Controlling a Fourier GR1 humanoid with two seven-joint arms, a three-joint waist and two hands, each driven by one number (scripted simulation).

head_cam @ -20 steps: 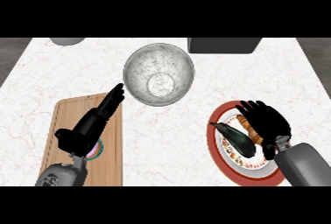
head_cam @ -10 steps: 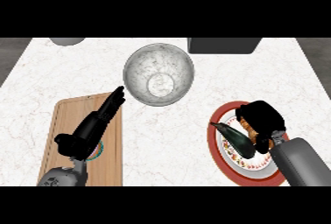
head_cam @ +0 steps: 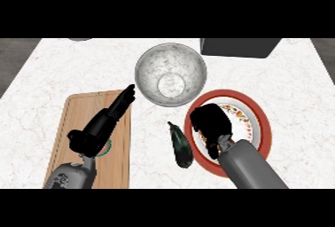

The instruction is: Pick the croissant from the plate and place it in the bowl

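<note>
Head view
Table (head_cam: 59, 75): white marble top, carrying everything here.
Bowl (head_cam: 171, 73): grey metal, at the middle toward the far edge, nothing in it.
Plate (head_cam: 252, 116): red rim with a patterned centre, right of middle, just near the bowl's lower right side.
Right robot hand (head_cam: 211, 123): over the plate's left half, fingers curled under and bunched together; whether they are clamped on anything I cannot tell.
Croissant: not to be seen; the plate's bare part shows none, and the right robot hand hides the rest.
Eggplant (head_cam: 181, 145): dark and long, lying on the table just beside the plate's left rim, off the plate.
Board (head_cam: 72, 128): wooden, at the left, long side running away from the robot.
Left robot hand (head_cam: 108, 119): above the board, fingers straight and apart from the thumb, tips pointing toward the bowl's left edge, holding nothing.
Dark box (head_cam: 241, 46): at the far right edge of the table.
</note>
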